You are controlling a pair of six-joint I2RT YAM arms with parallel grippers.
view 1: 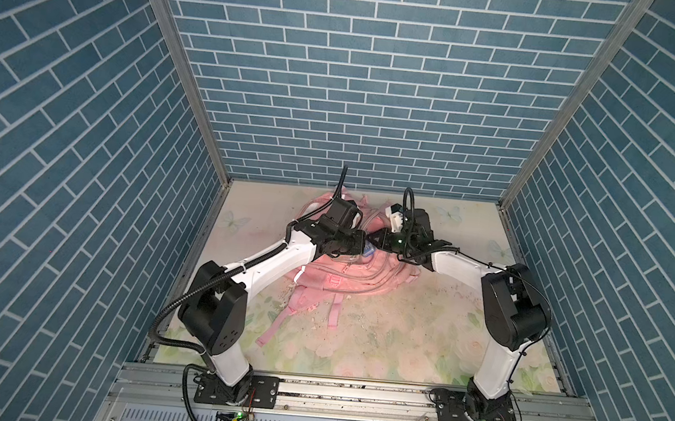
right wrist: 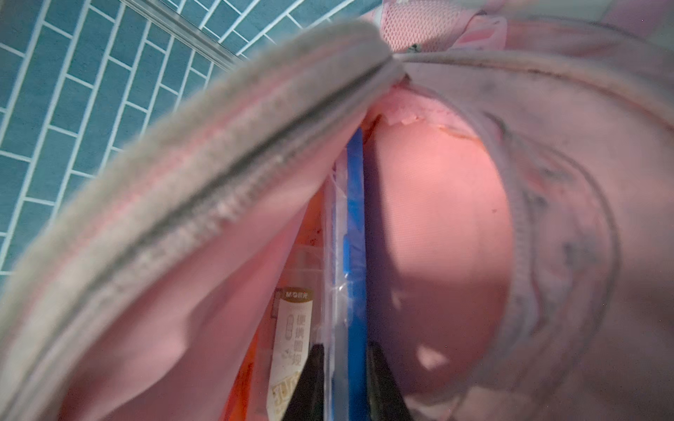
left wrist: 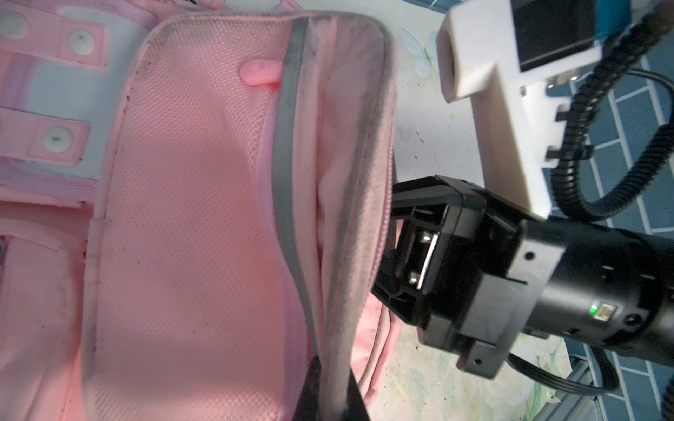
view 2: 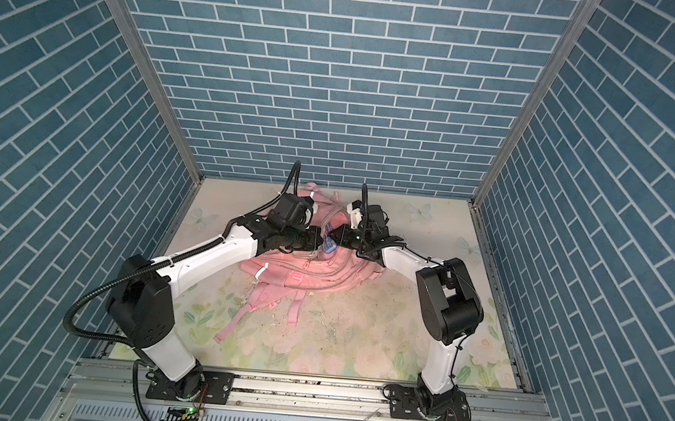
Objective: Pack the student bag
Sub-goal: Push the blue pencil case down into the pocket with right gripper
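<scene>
the pink student bag (view 1: 347, 273) lies on the floral mat (view 1: 420, 335), toward 12 o'clock from the mat's middle in both top views. its straps (view 1: 275, 331) trail out toward 7 o'clock. my 2 arms meet over it: my left gripper (view 1: 360, 242) reaches in from 9 o'clock and my right gripper (view 1: 375, 240) from 3 o'clock, tips nearly facing.

in the left wrist view my left jaws are pressed together on the grey-soiled zip edge (left wrist: 339, 182) of the bag's opening. the fabric is pinched between the 2 black fingers and held up away from the mesh panel beside it.

in the right wrist view my right jaws sit inside that opening, pinching a blue-edged clear packet (right wrist: 352, 255), with 1 finger against each flat face. just beside it, also inside the bag, stands an orange packet (right wrist: 291, 328) with a white m&g label. in both top views a bit of blue shows between my 2 grippers.
</scene>
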